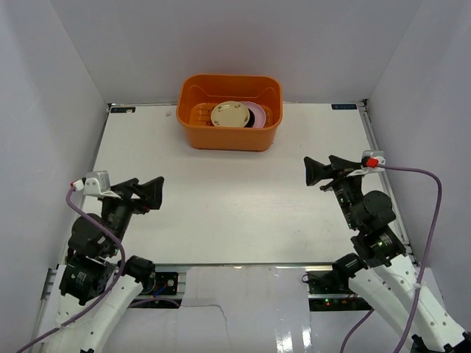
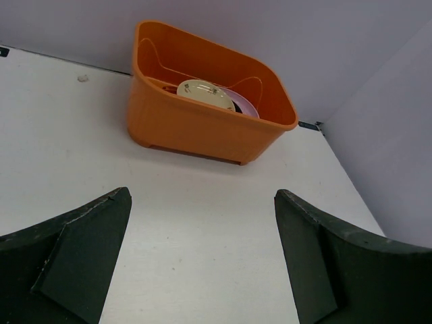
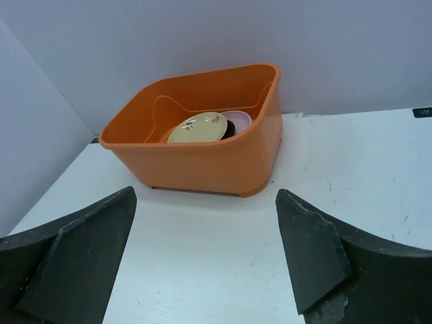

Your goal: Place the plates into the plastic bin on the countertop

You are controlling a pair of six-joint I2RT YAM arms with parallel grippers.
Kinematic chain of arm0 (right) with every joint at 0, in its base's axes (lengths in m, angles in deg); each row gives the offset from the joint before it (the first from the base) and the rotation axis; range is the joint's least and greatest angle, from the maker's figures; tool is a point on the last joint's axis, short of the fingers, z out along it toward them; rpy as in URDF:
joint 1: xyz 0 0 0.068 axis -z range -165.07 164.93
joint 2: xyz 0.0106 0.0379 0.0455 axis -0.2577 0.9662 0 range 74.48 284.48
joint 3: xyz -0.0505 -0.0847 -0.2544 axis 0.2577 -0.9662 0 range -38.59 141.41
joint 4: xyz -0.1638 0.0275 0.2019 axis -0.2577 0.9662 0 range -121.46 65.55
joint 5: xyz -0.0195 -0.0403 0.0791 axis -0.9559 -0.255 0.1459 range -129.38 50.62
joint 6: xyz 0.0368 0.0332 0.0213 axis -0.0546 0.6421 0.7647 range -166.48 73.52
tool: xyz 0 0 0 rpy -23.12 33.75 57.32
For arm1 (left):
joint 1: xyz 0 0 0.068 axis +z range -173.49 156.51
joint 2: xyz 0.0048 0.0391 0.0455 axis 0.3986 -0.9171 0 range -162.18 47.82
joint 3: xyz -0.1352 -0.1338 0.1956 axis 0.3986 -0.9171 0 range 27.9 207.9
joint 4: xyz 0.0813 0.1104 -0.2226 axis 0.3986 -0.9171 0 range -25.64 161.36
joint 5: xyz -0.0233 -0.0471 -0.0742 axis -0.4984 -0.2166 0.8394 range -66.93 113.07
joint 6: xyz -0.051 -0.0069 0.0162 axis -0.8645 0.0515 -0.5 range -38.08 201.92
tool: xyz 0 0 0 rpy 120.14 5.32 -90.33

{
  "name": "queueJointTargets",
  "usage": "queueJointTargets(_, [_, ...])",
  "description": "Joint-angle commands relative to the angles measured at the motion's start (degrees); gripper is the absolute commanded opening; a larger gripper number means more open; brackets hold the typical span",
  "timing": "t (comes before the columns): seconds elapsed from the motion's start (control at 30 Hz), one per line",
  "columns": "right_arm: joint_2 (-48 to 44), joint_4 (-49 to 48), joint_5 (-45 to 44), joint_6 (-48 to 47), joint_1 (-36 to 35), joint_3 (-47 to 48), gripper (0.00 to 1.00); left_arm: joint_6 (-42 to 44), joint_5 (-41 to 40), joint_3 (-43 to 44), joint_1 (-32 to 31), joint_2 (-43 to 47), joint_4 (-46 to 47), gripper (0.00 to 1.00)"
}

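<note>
The plastic bin (image 1: 229, 138) stands upright at the far edge of the countertop (image 1: 235, 213), about the middle of its width and well apart from both my arms. The plates sit inside it as a loose stack, right of centre on its floor. A cream plate (image 1: 231, 115) with small brown marks is on top. A pink plate (image 1: 259, 115) peeks out from under its right side, and a dark plate (image 3: 230, 127) shows as a thin sliver between the two. There may be more plates beneath, but the cream one hides them and I cannot count them.

My left gripper (image 1: 153, 194) hovers over the near left part of the countertop with its fingers spread wide and nothing between them. My right gripper (image 1: 309, 171) hovers at the right side, also spread wide with nothing between its fingers. Both point inward across the bare white surface.

The overhead view alone shows the ribbed slots in the bin's floor left of the stack. My left wrist camera picks up a small speck (image 2: 83, 77) on the countertop, left of the bin. My right wrist camera gives the clearest look at the dark sliver.
</note>
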Motion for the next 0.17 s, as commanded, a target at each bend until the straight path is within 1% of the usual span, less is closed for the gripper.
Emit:
queueJointTargets(0.0, [-1.5, 1.7, -2.0, -2.6, 0.1, -0.3, 0.9, -0.7, -2.6, 1.0, 0.2, 1.7, -4.6, 0.98])
queueJointTargets(0.13, [-3.3, 3.2, -2.6, -3.7, 0.0, 1.0, 0.9, -1.1, -3.9, 1.8, 0.3, 2.4, -5.9, 0.98])
